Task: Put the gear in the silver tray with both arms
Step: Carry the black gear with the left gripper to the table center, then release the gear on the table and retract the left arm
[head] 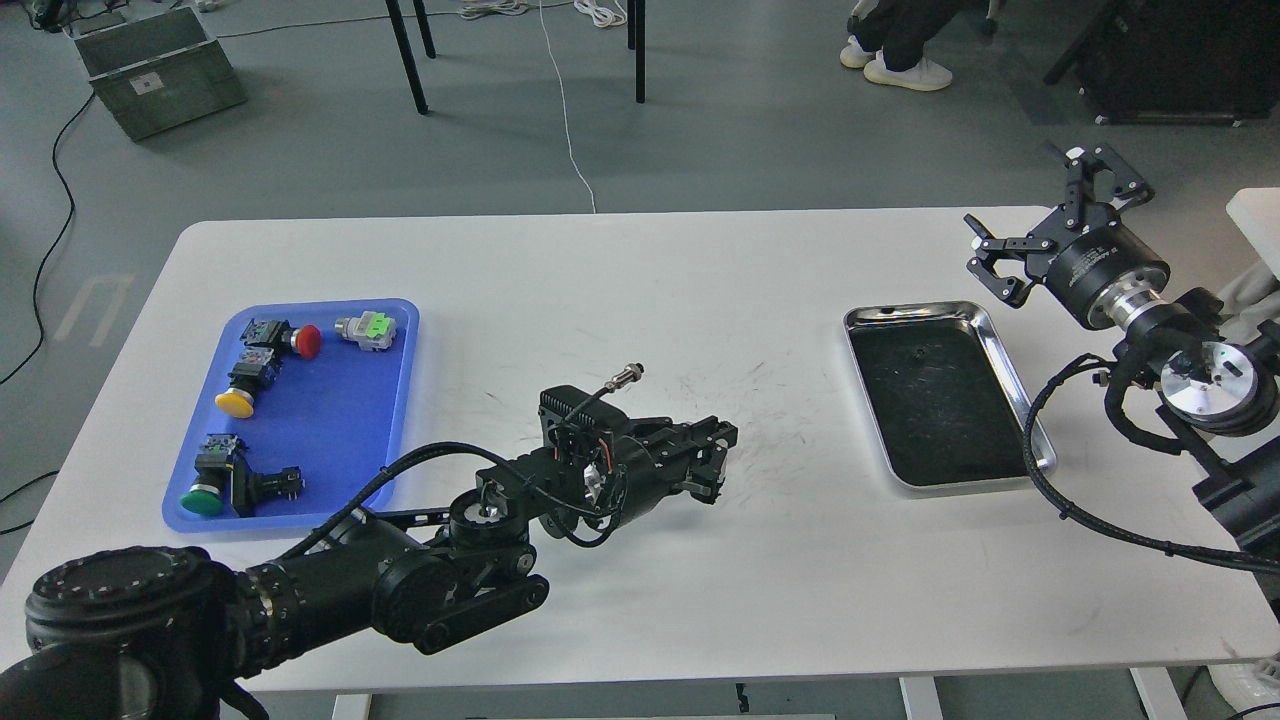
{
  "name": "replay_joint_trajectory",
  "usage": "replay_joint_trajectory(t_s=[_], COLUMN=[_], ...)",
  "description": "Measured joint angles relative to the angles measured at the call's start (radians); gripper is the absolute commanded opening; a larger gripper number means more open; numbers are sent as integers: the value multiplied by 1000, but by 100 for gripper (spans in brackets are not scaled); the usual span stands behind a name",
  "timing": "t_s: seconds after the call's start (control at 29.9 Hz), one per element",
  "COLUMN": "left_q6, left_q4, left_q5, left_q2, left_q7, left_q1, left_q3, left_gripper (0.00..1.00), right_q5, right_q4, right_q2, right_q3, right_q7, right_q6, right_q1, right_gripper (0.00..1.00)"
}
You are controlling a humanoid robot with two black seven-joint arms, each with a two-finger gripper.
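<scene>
Right end effector (1040, 215) spread wide, empty; left end effector (722, 462) closure unclear.

One head view looks forward and down over the white table (640, 330) from nearby.

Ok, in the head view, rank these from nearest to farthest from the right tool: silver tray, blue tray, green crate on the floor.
Measured from the right tool:
1. Silver tray, just below-left of it on the table's right side.
2. Blue tray, across the table on the left.
3. Green crate, on the floor beyond the table's far-left corner.
</scene>
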Motion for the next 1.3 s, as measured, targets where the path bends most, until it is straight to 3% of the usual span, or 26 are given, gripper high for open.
replay_joint_trajectory(t_s=[0.37,0.57,0.7,0.84,1.07,1.3], left_q6=[0,3,28,52,71,72], left_q4=[-5,-5,-5,-6,-5,-13], left_q5=[-3,-6,-10,-17,-59,-160], left_q2=[0,0,0,0,0,0], left_q7=[1,1,-2,-4,-4,-2], left_q1=[6,15,16,16,3,-44], left_q3=[1,0,0,-1,-47,-223], left_gripper=[33,58,87,97,98,98], right_q5=[0,-1,-1,-1,-1,-5], right_q4=[-1,-1,-1,-1,-1,22], right_q2=[4,5,5,6,4,4], right_q3=[1,1,1,-1,-1,-11], right_q7=[0,0,0,0,0,-1], right_q6=[0,-3,-3,-4,-4,-8], right_q1=[-1,-1,-1,-1,6,19], right_gripper=[94,94,94,94,94,95])
